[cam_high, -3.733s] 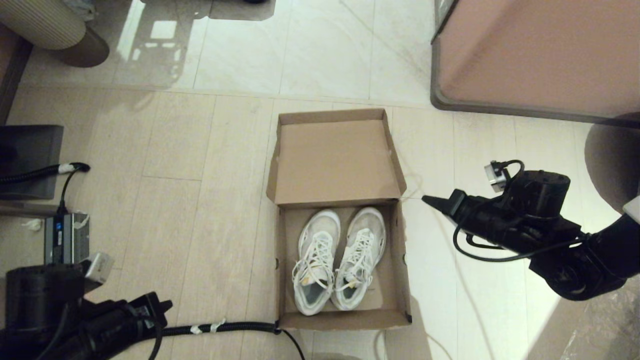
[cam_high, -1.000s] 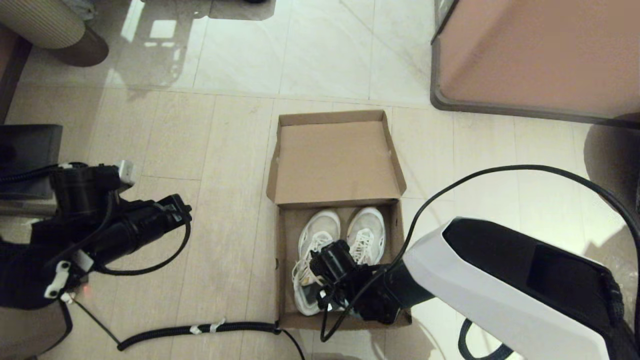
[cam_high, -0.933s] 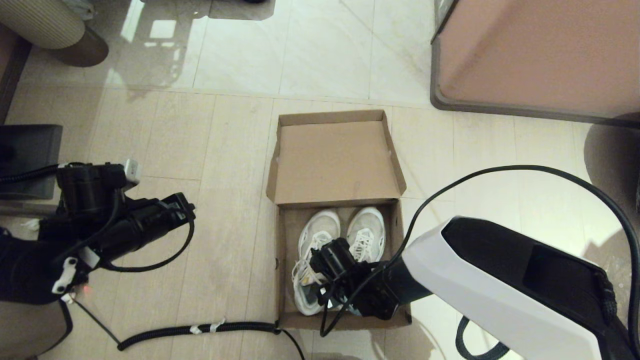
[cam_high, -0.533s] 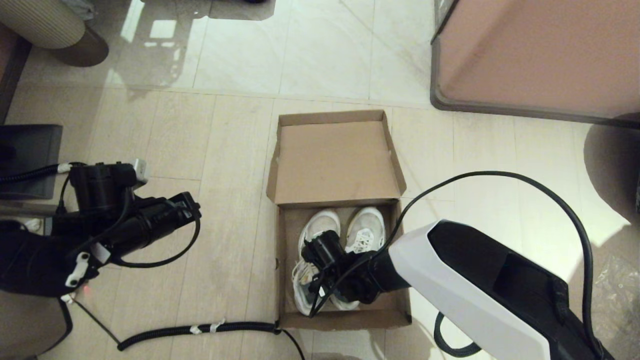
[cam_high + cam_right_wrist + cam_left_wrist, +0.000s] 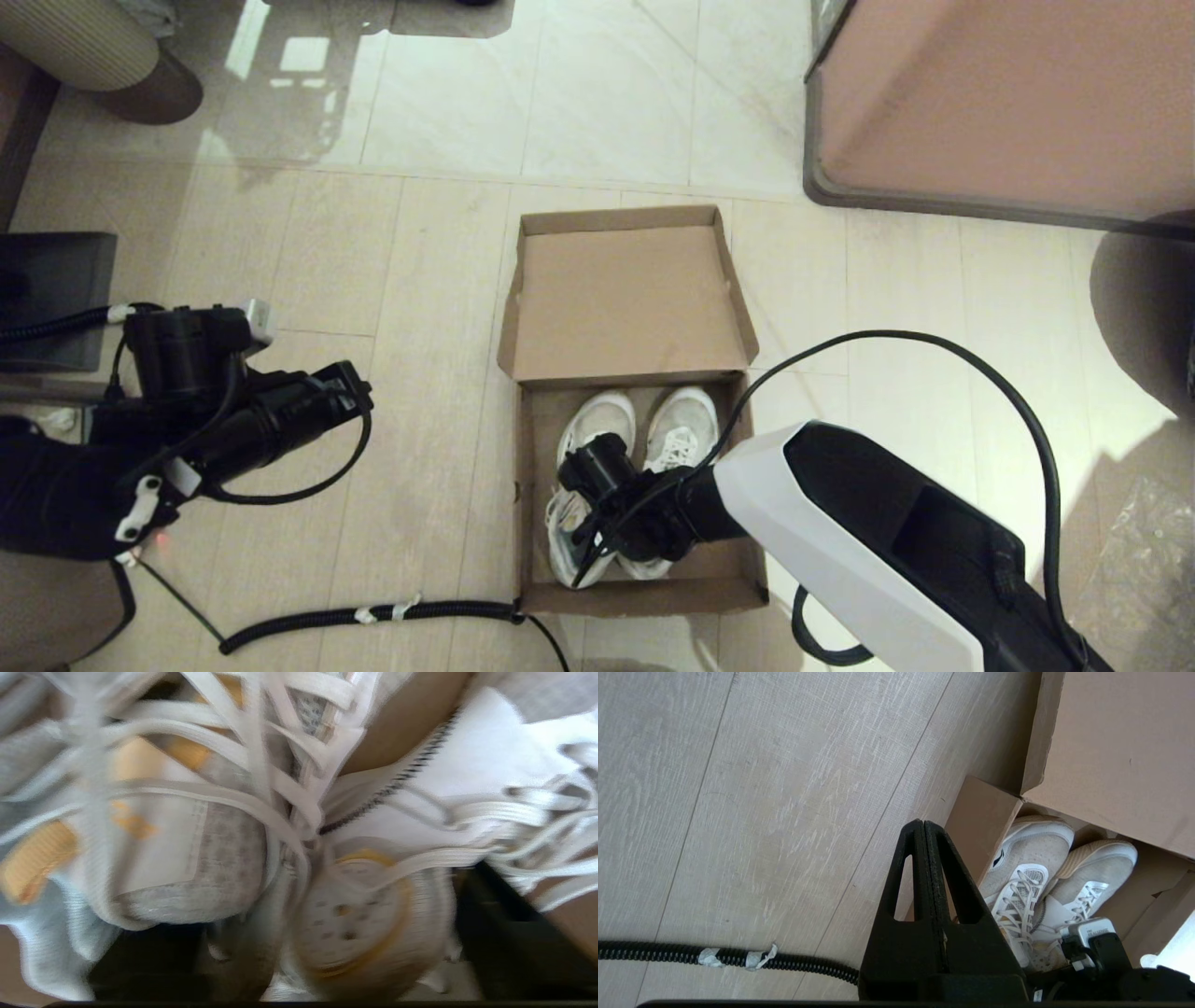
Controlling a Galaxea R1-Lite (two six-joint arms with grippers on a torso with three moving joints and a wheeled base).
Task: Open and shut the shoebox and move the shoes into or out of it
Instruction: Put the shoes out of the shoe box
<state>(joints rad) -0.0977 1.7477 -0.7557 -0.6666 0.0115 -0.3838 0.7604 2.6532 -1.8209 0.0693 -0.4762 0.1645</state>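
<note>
The right tool [image 5: 611,546] is reaching down into the shoebox [image 5: 642,586] from its right side, sitting over the heel openings of the shoes [image 5: 597,425], and the wrist and arm are covering its fingers from above. In the right wrist view two dark fingers [image 5: 509,933] are standing spread, the left one down inside the left shoe's opening, with the collars, tongues and laces [image 5: 261,765] filling the space between them; whether they are pressing the shoes yet is hard to tell, since that view is smeared. The shoes are lying side by side in the near half of the box with toes pointing at the hinge, and their heels are showing past the wrist. The lid [image 5: 627,299] is folded back open beyond them, inner face up. The left tool [image 5: 924,828] is hovering above the floor [image 5: 373,280] well to the left of the box, its two fingers pressed together on nothing. The floor is pale wood-look plank near the robot and is giving way to glossy cream tile [image 5: 560,84] further off. A black corrugated cable [image 5: 411,611] with tape wraps is running along the floor to the box's near left corner. A large pinkish block with a dark grey rim [image 5: 1008,103] is being cut off at the far right, and a ribbed beige object [image 5: 84,47] at the far left.
</note>
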